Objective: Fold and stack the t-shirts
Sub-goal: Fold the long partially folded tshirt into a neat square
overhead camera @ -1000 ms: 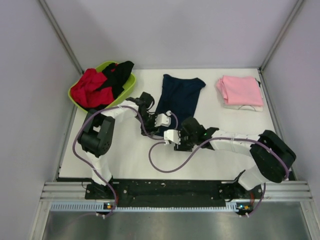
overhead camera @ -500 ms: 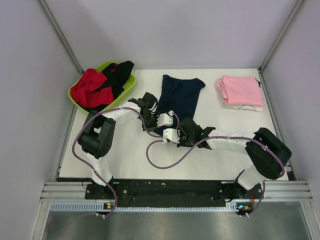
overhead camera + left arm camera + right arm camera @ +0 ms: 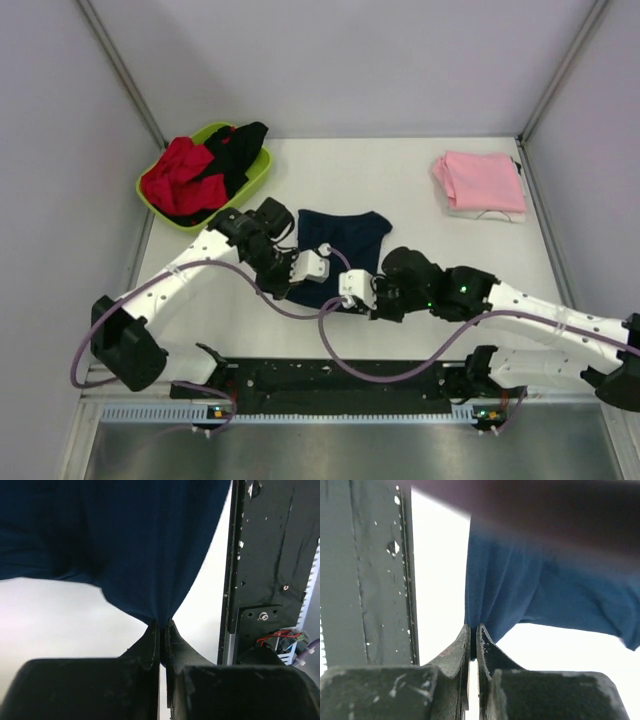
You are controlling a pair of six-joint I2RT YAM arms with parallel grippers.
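Observation:
The dark navy t-shirt (image 3: pixel 338 245) lies in the middle of the table, its near hem lifted. My left gripper (image 3: pixel 295 292) is shut on the hem's left corner. In the left wrist view the navy cloth (image 3: pixel 125 540) runs down into the left gripper (image 3: pixel 161 625). My right gripper (image 3: pixel 360 303) is shut on the right corner. The navy cloth (image 3: pixel 530 585) is pinched in the right gripper (image 3: pixel 473 628). A folded pink t-shirt (image 3: pixel 481 180) lies at the back right. Red (image 3: pixel 175 180) and black (image 3: pixel 236 150) t-shirts are heaped in the basin.
The lime green basin (image 3: pixel 262 165) stands at the back left. A white cloth edge (image 3: pixel 480 213) shows under the pink shirt. The black base rail (image 3: pixel 340 378) runs along the near edge, close to both grippers, and appears in the wrist views (image 3: pixel 265 555) (image 3: pixel 365 555).
Both grippers closed on the navy shirt's near hem and pulled back toward the near edge. The shirt slid with them, and its far end left the back of the table.

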